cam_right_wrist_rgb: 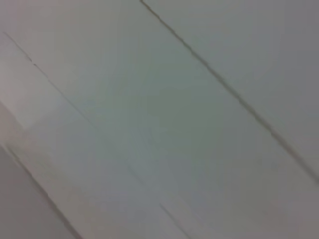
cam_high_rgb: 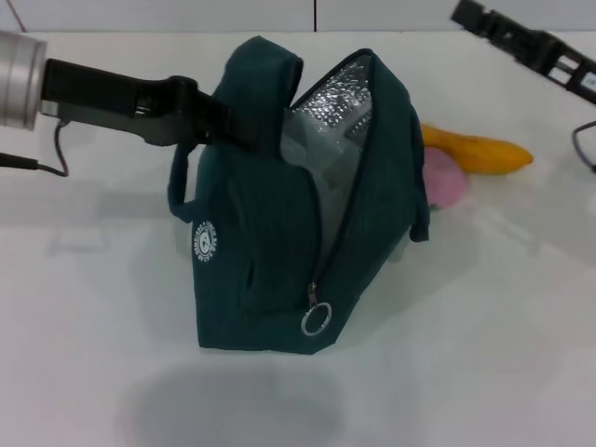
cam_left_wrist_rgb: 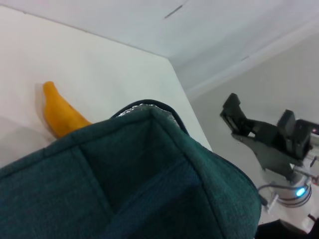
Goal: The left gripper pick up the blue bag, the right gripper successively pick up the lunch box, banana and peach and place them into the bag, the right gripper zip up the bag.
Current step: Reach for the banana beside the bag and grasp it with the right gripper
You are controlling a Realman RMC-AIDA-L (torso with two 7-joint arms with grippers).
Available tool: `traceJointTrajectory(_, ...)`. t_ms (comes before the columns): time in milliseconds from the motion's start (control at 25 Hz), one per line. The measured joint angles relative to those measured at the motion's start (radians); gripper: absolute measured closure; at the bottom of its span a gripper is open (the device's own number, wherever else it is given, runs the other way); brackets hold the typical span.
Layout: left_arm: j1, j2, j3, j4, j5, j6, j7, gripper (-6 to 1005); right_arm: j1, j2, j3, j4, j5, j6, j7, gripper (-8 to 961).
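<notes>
Blue bag [cam_high_rgb: 279, 242] upright, unzipped; left pincer [cam_high_rgb: 244, 133] clamped on handle, arm horizontal; right pincer [cam_high_rgb: 466, 13] raised, apparently open.

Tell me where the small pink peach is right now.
In the head view, the round pink peach lies on the white table to the robot's right of the open dark teal fabric bag, partly hidden by it and just in front of the yellow-orange banana.

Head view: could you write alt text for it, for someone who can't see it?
A dark teal bag stands unzipped on a white table, its silver lining showing, while the left gripper holds one of its handles from the left. A banana and a pink peach lie to the right of it; the right gripper is at the top right, away from them.
</notes>
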Motion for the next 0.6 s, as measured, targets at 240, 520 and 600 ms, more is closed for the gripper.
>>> traceJointTrajectory(240,0.007,0.006,0.000,0.002,-0.009,0.000,0.000,960,0.009,-0.117,0.006,-0.145,-0.219,0.165,0.048,162)
traceJointTrajectory(520,0.009,0.006,0.000,0.016,-0.012,0.000,0.000,960,0.075,-0.163,0.291,-0.405,-0.957,0.200,0.373,83)
traceJointTrajectory(600,0.009,0.006,0.000,0.016,-0.013,0.001,0.000,960,0.109,-0.159,0.371,-0.465,-1.191,0.145,0.468,84)
